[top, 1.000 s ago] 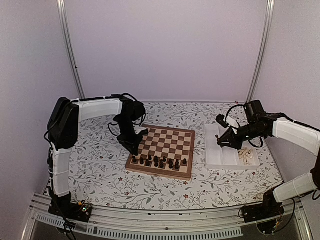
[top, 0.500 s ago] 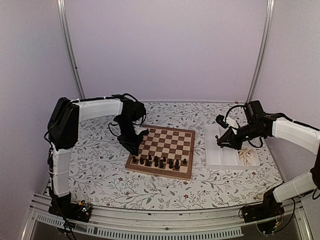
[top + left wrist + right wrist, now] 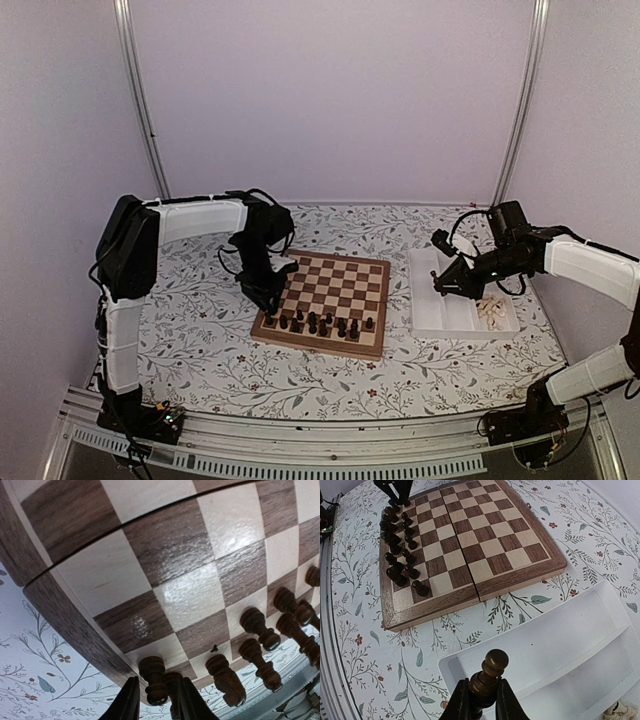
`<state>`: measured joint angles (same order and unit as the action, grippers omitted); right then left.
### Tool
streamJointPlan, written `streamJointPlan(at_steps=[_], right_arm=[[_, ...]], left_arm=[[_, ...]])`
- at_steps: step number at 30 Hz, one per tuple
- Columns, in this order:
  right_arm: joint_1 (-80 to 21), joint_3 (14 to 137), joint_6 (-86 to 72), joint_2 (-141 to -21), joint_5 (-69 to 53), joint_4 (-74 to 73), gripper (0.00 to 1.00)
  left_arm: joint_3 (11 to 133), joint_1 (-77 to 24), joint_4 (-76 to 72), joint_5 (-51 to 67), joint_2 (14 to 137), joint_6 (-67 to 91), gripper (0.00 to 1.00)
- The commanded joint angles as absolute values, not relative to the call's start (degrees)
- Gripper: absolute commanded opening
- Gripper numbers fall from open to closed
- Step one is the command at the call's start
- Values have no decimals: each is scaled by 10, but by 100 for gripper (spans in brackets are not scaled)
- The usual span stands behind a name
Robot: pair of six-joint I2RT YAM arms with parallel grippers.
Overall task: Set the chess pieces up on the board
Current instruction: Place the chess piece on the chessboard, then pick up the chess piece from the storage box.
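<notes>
The board [image 3: 335, 285] lies mid-table, with dark chess pieces [image 3: 315, 322] in two rows along its near edge. My left gripper [image 3: 268, 300] is low over the board's near-left corner. In the left wrist view its gripper [image 3: 159, 702] is open, and its jaws straddle a dark pawn [image 3: 152, 677] and a second dark piece [image 3: 172, 692] standing at that corner. My right gripper [image 3: 480, 702] is shut on a dark pawn [image 3: 491, 670], held above the white tray [image 3: 560, 645]. It also shows in the top view [image 3: 441, 287].
The white compartment tray [image 3: 440, 318] stands right of the board, with cream pieces [image 3: 492, 310] in its right compartment. The board [image 3: 470, 545] and its dark pieces [image 3: 400, 545] show far off in the right wrist view. The flowered cloth [image 3: 200, 340] covers the table.
My left gripper has sunk slightly toward the board's near-left corner. The right arm and its pawn have not moved.
</notes>
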<state>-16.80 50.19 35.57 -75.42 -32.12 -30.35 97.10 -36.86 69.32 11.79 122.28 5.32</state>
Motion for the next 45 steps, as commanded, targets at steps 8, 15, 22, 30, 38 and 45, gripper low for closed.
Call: streamJointPlan(at_steps=[8,15,22,30,38,45], right_arm=[[-167,512,357,-756,-344,-303,12],[-207,559,380,-776,-372,-340,12],[-275,642,401,-825,-364,-382,12],[-329,715,409,-866,-367,-422,13],[-341,741,403,-883,-363,-434,13],[-341,746,388,-890,-339,-420,13]], left_arm=[[1035,-378,692,89,1168,35,36],[1049,-406,542,113,1076,40,46],[876,-449,179,206,992,142,51],[814,-464,-42,299,1029,266,52],[844,-487,-52,346,1086,280,51],[858,-494,-54,385,1114,290,50]])
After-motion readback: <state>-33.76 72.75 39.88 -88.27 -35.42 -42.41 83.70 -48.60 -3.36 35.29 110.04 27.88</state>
